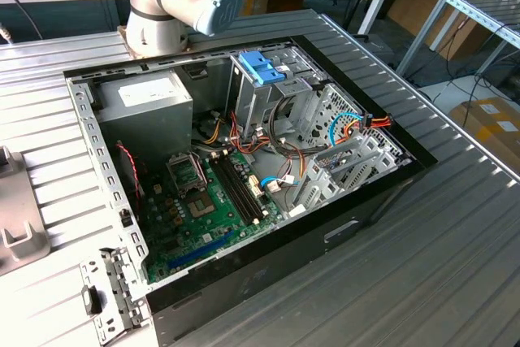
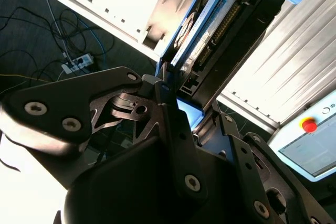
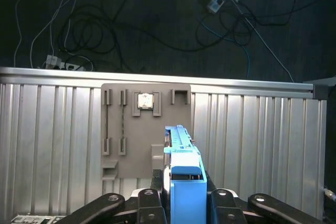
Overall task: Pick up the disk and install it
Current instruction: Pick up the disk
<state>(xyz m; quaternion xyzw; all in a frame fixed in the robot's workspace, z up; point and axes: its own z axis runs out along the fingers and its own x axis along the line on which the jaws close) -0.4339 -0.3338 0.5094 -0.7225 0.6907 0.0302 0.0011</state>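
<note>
1. The tool (image 3: pixel 184 209) is clenching the disk (image 3: pixel 185 174) from both sides in the first wrist view. The disk is standing on edge, with one blue side rail facing the camera.
2. The disk's free end is pointing at the grey holder plate (image 3: pixel 131 140) on the ribbed metal desk (image 3: pixel 52 145). I cannot tell whether the two are touching.
3. The desk's edge rail (image 3: pixel 236 83) is running just beyond the plate, with dark floor and loose cables (image 3: pixel 100 30) lying past it.
4. In the exterior view the computer case (image 1: pixel 276 278) is lying open-side up on the desk, with bare ribbed surface all around it.
5. Inside, the drive cage (image 1: pixel 248 103), with a blue latch (image 1: pixel 262 67) on top, is standing to the exterior view's right of the power supply (image 1: pixel 146 101), with wires crowding beside it.
</note>
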